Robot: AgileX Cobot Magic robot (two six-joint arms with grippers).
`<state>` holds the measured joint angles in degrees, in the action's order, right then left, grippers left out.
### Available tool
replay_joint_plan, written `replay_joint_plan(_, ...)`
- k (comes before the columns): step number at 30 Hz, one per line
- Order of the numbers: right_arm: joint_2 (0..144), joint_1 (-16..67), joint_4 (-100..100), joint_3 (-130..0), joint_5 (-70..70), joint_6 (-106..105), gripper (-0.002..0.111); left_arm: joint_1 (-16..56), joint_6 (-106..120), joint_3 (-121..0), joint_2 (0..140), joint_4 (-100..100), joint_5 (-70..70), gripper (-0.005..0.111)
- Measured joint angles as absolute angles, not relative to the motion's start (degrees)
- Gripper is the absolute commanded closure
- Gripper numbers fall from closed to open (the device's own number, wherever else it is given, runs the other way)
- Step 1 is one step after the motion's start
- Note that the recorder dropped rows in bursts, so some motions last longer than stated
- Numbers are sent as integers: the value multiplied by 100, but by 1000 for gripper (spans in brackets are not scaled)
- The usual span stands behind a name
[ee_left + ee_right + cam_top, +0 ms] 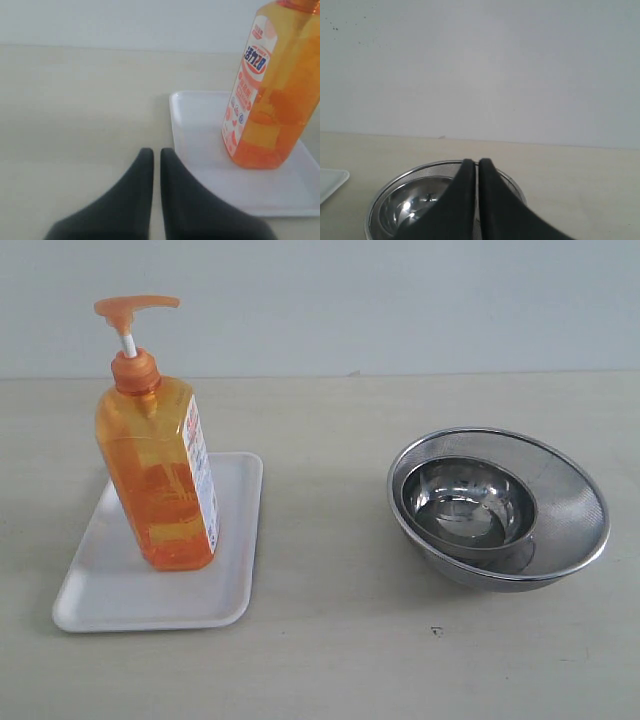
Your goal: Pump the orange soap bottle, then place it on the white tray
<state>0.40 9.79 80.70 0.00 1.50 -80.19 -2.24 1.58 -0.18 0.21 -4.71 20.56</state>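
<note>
1. Though it holds nothing, the left gripper [152, 150] has its two dark jaws pressed together, with only a thin seam showing between them.
2. The right gripper [471, 161] looks the same: jaws together and nothing caught between them.
3. Bare table [75, 125] lies just past the left gripper's tips. Near them, but not touching, is a corner of the white tray [200, 125].
4. The orange soap bottle [160, 480] stands upright on that tray, roughly mid-tray, with its base wholly inside the low rim. Neither gripper touches it.
5. Its pump head [135, 308] sits raised on the white stem [128, 344], with the nozzle pointing to the right of the exterior view. The label [203, 475], white with red print, covers the bottle's narrow side that faces the same way.
6. Beyond the right gripper's tips sits a mesh-sided steel bowl [575, 505] with a smaller polished bowl [465, 502] nested inside it. The fingers hide part of the rim in the right wrist view.
7. Those bowls rest on the table well apart from the tray, on the right of the exterior view, and the tray and bottle are on the left.
8. A plain pale wall [400, 300] rises behind the table's far edge.
</note>
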Motion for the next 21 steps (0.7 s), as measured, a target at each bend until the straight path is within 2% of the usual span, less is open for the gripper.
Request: replay_joint_plan(21, 31, 979, 7582, 5, 678, -7625, 108, -224, 158, -18, 21, -471, 2056, 102)
